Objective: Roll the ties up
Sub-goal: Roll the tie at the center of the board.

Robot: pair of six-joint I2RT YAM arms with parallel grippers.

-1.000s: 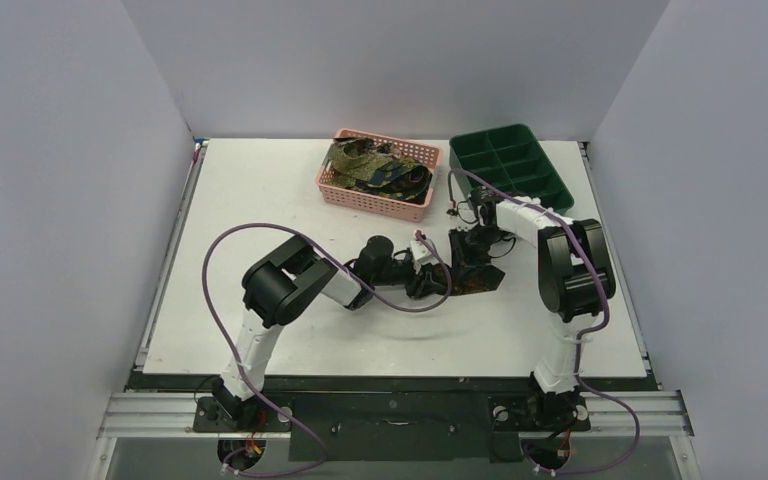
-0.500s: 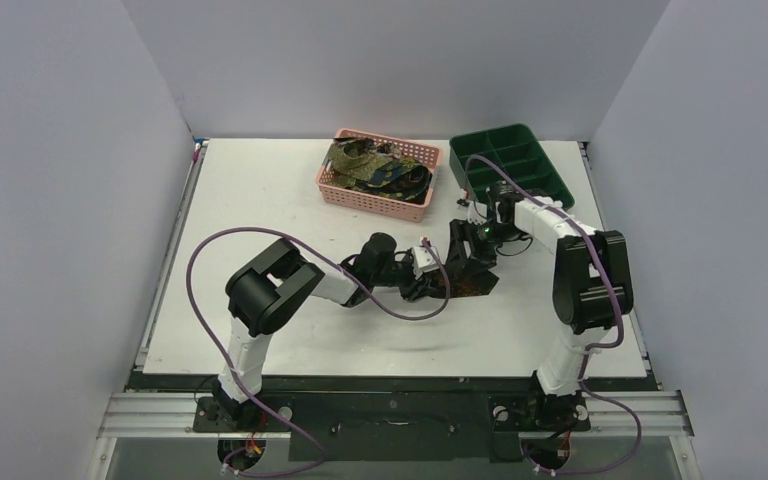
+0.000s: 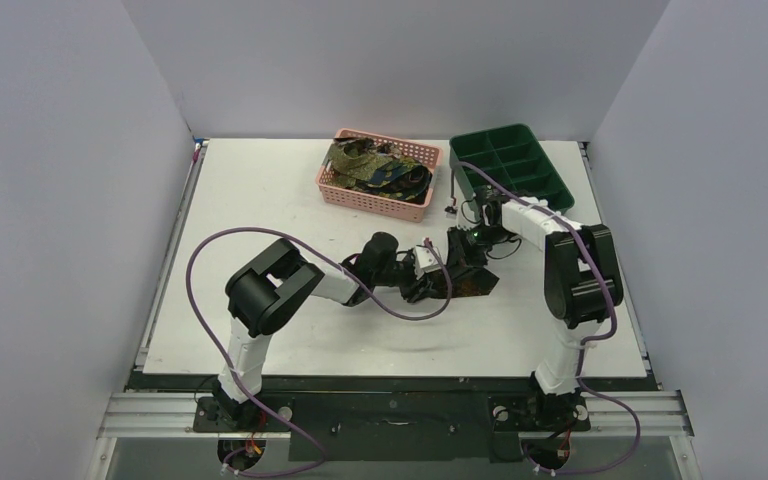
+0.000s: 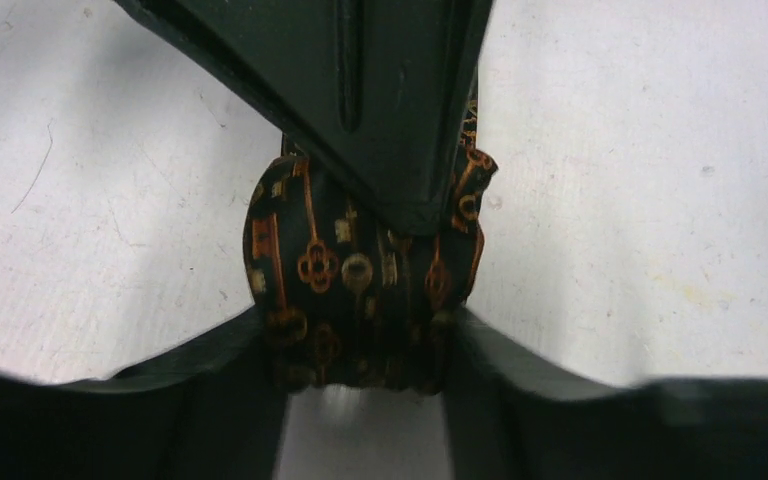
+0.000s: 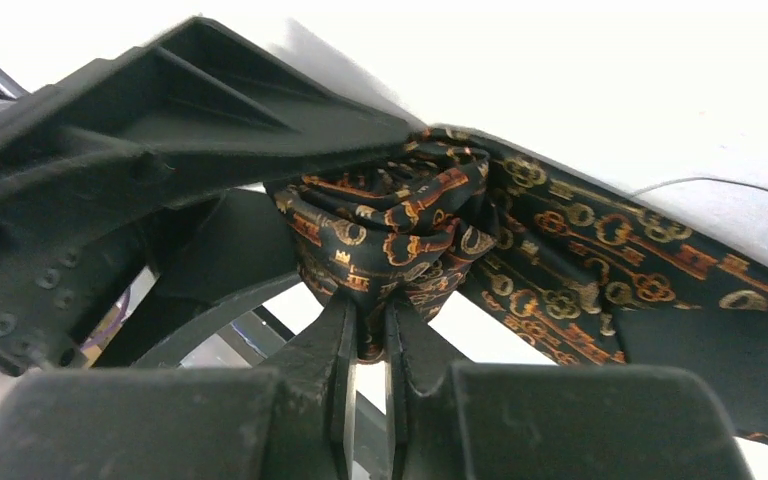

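a rolled tie (image 4: 360,285) lies on the white table (image 4: 640,200). its cloth is dark with orange and gold key shapes. the left gripper (image 4: 358,345) comes from below the roll and clamps it, one finger touching its left side and the other its right side. from above the roll the right gripper (image 4: 390,150) reaches down as a dark wedge, its fingers pressed together. the tip touches the upper right part of the roll.

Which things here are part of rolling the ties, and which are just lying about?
In the job: part-rolled tie, gripped by left pincer and right pincer; heaped ties inside the pink basket.
Lying about: the pink basket itself; green tray.
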